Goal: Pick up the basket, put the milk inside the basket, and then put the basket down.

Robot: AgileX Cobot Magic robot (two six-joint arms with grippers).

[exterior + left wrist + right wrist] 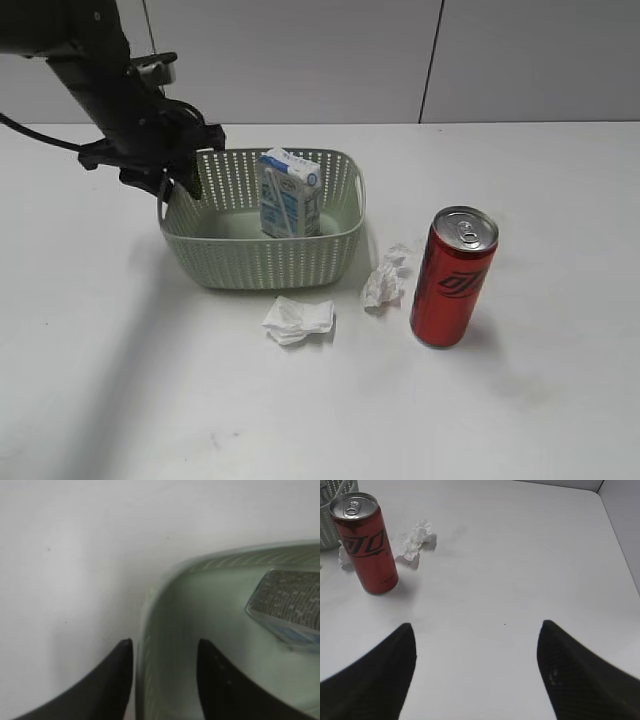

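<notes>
The pale sage-green basket [300, 250] stands on the white table left of centre. The white and blue milk carton [288, 195] stands upright inside it. My left gripper [186, 186] straddles the basket's left rim, one finger outside and one inside. In the left wrist view the fingers [164, 650] stand apart around the basket wall [200, 590], with a gap on the inner side, and the milk's top [292, 605] shows at the right. My right gripper [477, 630] is open and empty over bare table; it does not show in the exterior view.
A tall red soda can [453, 275] stands right of the basket and shows in the right wrist view [366, 542]. Two crumpled paper wads [297, 319] [383, 283] lie by the basket, one in front and one to its right. A basket corner [335, 515] shows at the upper left.
</notes>
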